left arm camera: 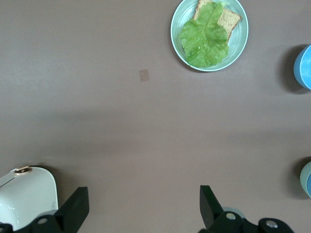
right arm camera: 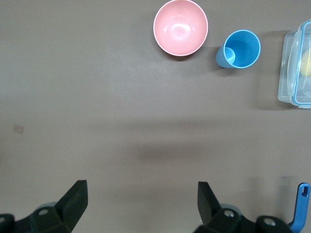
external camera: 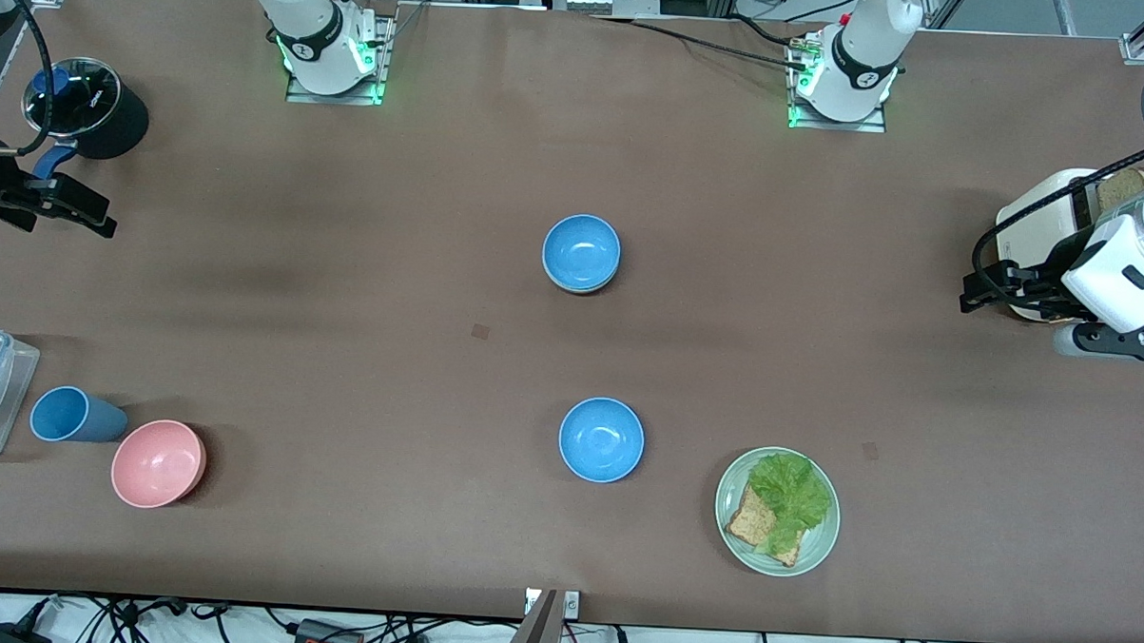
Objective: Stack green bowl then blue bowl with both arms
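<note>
the blue bowl (external camera: 581, 251) already sits nested in the green bowl (external camera: 579, 286); both look light, stiff and slippery, best pinched at the rim; left pincer (left arm camera: 141, 211) and right pincer (right arm camera: 141, 208) wait spread at the table (external camera: 344, 304) ends.

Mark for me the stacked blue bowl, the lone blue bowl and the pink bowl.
stacked blue bowl (external camera: 581, 250), front view, on its glossy inside, table centre.
lone blue bowl (external camera: 601, 439), front view, on its inside, nearer the camera.
pink bowl (right arm camera: 180, 26), right wrist view, on its inside, beside the cup.

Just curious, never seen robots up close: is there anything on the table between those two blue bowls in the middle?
Nothing. In the front view, only bare brown table lies between the stacked blue bowl and the nearer blue bowl.
</note>
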`<state>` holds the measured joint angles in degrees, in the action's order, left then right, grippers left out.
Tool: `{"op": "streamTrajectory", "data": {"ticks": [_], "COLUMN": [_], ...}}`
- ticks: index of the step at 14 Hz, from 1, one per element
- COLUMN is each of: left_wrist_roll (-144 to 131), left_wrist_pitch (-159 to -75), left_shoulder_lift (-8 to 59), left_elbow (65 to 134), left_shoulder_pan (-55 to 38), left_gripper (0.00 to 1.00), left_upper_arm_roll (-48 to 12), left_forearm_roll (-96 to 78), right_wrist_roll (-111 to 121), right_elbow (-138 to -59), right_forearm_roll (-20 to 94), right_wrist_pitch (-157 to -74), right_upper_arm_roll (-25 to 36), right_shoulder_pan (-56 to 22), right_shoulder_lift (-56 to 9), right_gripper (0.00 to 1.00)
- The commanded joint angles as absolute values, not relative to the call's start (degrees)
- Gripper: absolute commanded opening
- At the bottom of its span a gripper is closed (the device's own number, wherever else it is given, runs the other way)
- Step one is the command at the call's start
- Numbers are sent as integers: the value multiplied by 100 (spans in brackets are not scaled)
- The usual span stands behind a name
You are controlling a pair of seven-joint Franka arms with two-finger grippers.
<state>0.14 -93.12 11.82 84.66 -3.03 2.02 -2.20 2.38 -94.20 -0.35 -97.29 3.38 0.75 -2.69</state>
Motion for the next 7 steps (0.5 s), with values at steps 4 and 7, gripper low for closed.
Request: {"op": "streamTrajectory", "data": {"ticks": [4,7], "left_wrist_roll": [-53,-70], "left_wrist_pitch": [-9097,-9088], "left_shoulder_lift": [1257,1257], "left_elbow": [8271,8279], "left_shoulder_pan": [-299,-299], "left_gripper": [100,100], "left_upper_arm_roll": [176,176], "left_forearm_roll": [-290,-299], "right_wrist_roll": [325,316], "right_elbow": [-9466,-9457], "right_forearm_roll": [-44,-44], "right_wrist_pitch": [-9703,-9703], "right_upper_arm_roll": [334,334], "right_shoulder_pan": [97,97], "right_shoulder_lift": [-211,-211], "right_gripper": [100,100]}}
